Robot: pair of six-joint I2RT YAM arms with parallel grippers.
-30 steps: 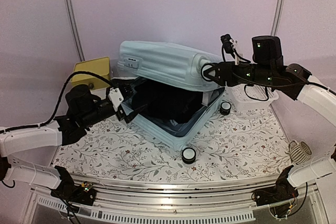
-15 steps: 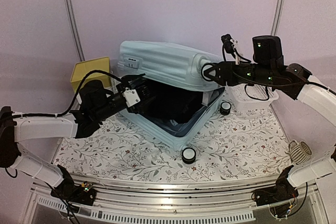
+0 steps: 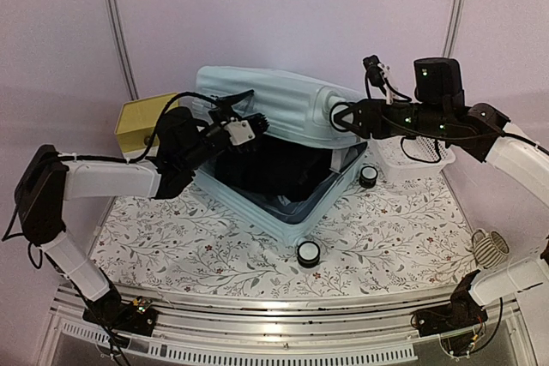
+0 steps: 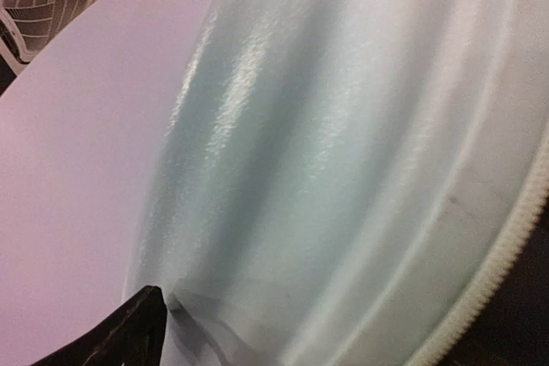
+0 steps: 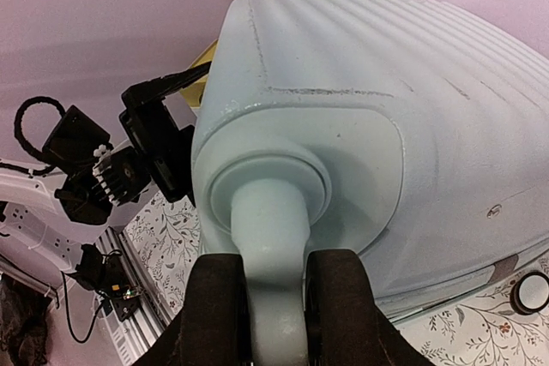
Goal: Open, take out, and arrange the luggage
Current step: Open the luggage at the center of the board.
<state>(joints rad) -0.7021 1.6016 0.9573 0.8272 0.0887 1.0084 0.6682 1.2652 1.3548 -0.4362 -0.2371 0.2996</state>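
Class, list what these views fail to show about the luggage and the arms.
- Luggage contents: top view, dark under the raised lid.
- Left jaws, open or shut: tiny in top view; wrist view cuts off all but one fingertip.
- Basket: top view, mostly behind right arm.

A floral-patterned table fills the lower frame. A yellow box sits middle left, a white lattice basket middle right, a pale coil at the right edge.
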